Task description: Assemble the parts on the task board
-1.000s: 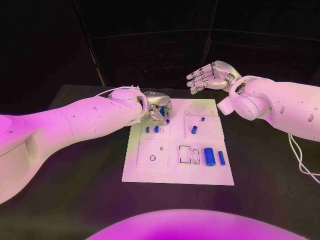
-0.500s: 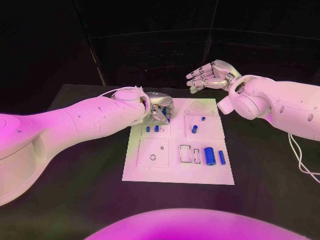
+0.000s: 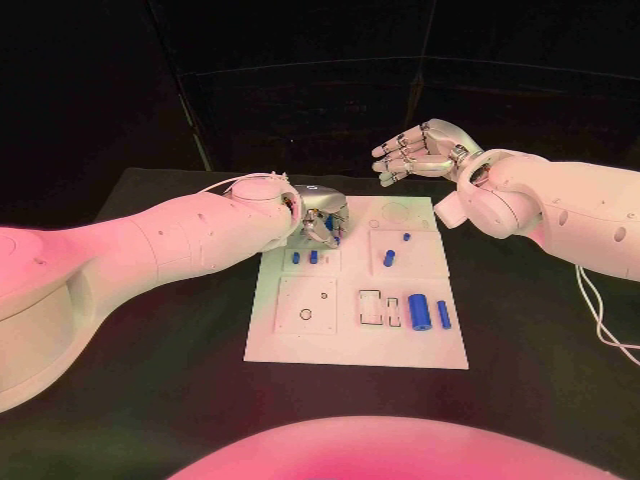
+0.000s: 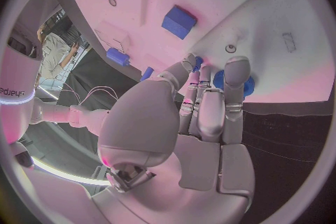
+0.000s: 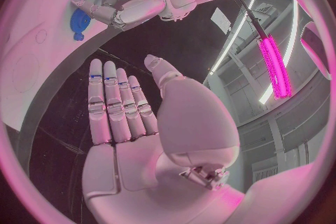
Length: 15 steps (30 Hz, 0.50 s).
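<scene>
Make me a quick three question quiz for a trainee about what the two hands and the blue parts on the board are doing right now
1. True or false: the right hand holds a blue part.
2. Which hand is down at the task board? A) left hand B) right hand C) both
3. Fill in: the large blue cylinder lies near the board's ____ edge, the one closer to the robot.

Key
1. False: it is raised beyond the board's far edge, fingers apart, with nothing in it.
2. A: the left hand is at the far left corner, fingers curled around a round blue part.
3. Near.
</scene>
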Tool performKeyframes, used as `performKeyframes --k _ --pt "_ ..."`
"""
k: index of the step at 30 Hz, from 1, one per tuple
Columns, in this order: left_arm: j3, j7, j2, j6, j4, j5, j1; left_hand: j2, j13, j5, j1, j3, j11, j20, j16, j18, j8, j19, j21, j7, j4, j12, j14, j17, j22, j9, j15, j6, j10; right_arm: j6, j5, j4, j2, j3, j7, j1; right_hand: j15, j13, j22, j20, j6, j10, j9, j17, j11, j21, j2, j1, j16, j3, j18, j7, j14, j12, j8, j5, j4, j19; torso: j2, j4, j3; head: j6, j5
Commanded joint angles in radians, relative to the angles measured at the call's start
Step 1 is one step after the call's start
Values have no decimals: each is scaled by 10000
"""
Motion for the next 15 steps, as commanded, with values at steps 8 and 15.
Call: performKeyframes --k 8,15 --pt "-15 -442 45 580 -73 -50 -34 209 11 6 116 622 -55 -74 128 -164 -58 101 266 -50 -85 -143 100 36 281 -41 -51 372 478 50 -12 6 18 7 68 20 -12 14 -16 -21 -46 -67 14 -11 -21 -52 97 -24 53 -84 31 99 -55 45 47 39 2 59 0 6 -4 -33 16" --pt "-14 -514 50 595 -71 -99 -48 382 35 10 438 1291 -80 -126 197 -201 -74 155 536 -23 -399 -185 129 79 561 -62 -84 547 715 53 -12 3 26 7 69 20 -12 14 -16 -21 -46 -67 14 -11 -21 -52 97 -24 53 -84 31 99 -55 45 47 39 2 59 -5 3 0 -37 23"
